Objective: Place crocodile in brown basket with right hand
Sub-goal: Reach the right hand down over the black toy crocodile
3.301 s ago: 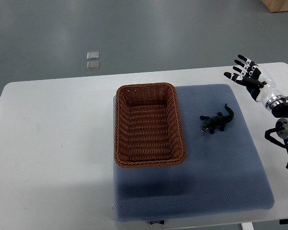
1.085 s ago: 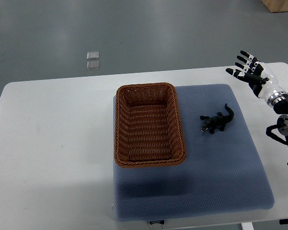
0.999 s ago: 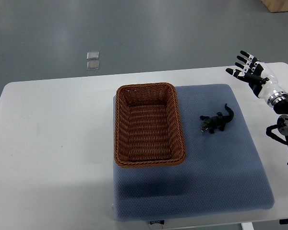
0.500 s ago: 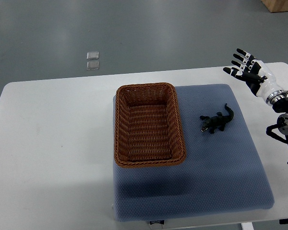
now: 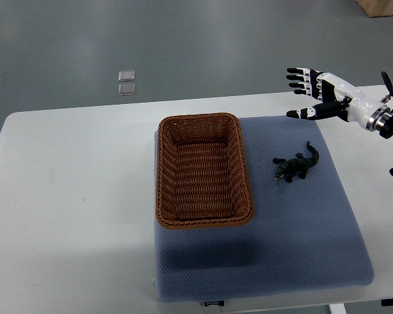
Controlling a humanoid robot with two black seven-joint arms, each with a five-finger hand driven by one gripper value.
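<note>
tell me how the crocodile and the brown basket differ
The crocodile is small and blackish; the brown basket is far larger and woven brown. The crocodile is a solid figure lying at a slant; the brown basket is an open, empty rectangular container. Both sit on the blue mat, apart, and neither is touched by the right hand, open above the mat's far right corner.

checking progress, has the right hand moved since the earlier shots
Yes. The right hand has swung left, now above the blue mat's far right corner, fingers spread.
</note>
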